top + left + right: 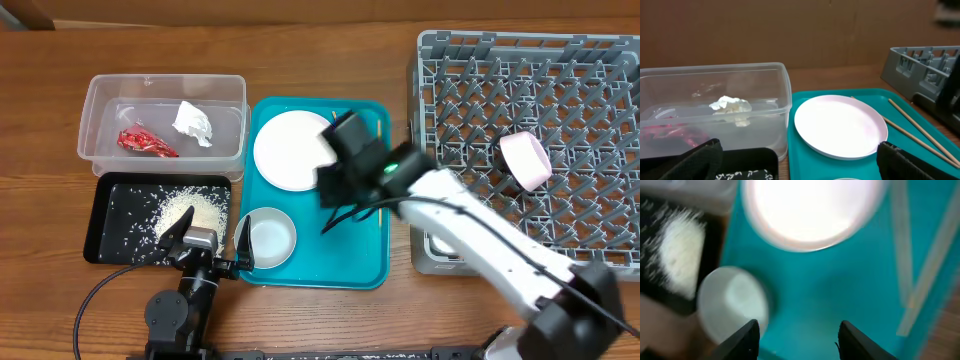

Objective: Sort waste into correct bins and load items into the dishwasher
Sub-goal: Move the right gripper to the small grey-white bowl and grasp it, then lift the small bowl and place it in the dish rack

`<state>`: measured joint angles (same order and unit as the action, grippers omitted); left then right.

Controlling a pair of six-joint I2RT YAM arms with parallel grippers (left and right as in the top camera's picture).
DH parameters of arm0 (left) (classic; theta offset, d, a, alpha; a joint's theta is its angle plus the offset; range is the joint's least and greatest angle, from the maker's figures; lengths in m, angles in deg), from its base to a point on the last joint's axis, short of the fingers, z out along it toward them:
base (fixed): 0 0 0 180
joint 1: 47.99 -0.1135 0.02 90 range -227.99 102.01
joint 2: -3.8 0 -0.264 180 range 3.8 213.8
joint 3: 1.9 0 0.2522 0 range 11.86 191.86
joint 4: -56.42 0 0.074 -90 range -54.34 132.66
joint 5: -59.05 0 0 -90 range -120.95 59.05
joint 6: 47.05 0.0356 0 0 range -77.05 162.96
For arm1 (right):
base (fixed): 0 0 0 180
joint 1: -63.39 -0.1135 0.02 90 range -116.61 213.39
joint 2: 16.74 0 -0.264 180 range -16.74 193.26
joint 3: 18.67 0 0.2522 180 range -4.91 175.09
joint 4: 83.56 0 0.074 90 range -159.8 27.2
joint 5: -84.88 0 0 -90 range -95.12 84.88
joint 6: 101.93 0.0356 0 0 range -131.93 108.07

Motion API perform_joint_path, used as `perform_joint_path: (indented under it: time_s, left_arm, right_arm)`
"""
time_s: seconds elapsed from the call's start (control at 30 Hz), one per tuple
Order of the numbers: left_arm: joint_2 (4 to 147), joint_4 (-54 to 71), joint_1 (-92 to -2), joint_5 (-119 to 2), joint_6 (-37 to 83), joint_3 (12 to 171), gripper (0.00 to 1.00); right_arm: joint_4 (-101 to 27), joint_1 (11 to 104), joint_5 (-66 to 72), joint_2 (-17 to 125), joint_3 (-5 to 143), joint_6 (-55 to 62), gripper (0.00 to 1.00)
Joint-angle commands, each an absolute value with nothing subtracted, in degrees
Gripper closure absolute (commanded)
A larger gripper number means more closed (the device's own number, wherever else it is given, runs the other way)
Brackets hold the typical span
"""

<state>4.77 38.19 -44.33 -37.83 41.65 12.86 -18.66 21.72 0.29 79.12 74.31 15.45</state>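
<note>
The white plate (290, 150) and a small white bowl (268, 237) sit on the teal tray (345, 262); two chopsticks (912, 125) lie on its right side. A pink cup (526, 160) lies in the grey dish rack (590, 90). The red wrapper (145, 142) and white tissue (194, 122) are in the clear tub (100, 100). Rice (195, 212) lies in the black tray (105, 235). My right gripper (799, 335) is open and empty above the teal tray, at the plate's right edge. My left gripper (205, 240) is open and empty, spanning the black tray's edge and the bowl.
The dish rack fills the right side of the wooden table. The right arm reaches diagonally from the front right over the rack's front left corner. The tub and black tray stand left of the teal tray.
</note>
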Motion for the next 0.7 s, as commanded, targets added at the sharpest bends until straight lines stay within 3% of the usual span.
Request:
perform_joint_path:
  time_s: [0.0, 0.17, 0.23, 0.3, 0.4, 0.57, 0.67]
  left_arm:
    - [4.33, 38.47, -44.59, -37.87, 41.28, 12.33, 0.00]
    - [4.33, 38.47, -44.59, -37.87, 41.28, 12.33, 0.00]
    - [4.33, 38.47, -44.59, -37.87, 41.28, 12.33, 0.00]
    - [4.33, 38.47, -44.59, -37.87, 41.28, 12.33, 0.00]
    - [4.33, 38.47, -44.59, -37.87, 41.28, 12.33, 0.00]
    - [4.33, 38.47, -44.59, -37.87, 41.28, 12.33, 0.00]
    - [4.33, 38.47, -44.59, -37.87, 41.28, 12.33, 0.00]
  right_arm:
    - [-22.58, 16.43, 7.37, 85.19, 71.95, 21.02, 0.47]
    - [-25.68, 13.89, 5.47, 93.10, 71.95, 25.00, 0.50]
    - [-26.05, 13.89, 5.73, 95.42, 71.95, 26.33, 0.60]
    - [-26.05, 13.89, 5.73, 96.75, 71.95, 27.05, 0.78]
    - [-25.74, 14.59, 5.58, 96.19, 72.10, 27.32, 0.96]
    - [-21.68, 17.06, -2.09, 89.02, 72.50, 26.86, 0.96]
    - [-17.05, 18.68, -13.72, 81.69, 73.59, 25.24, 0.96]
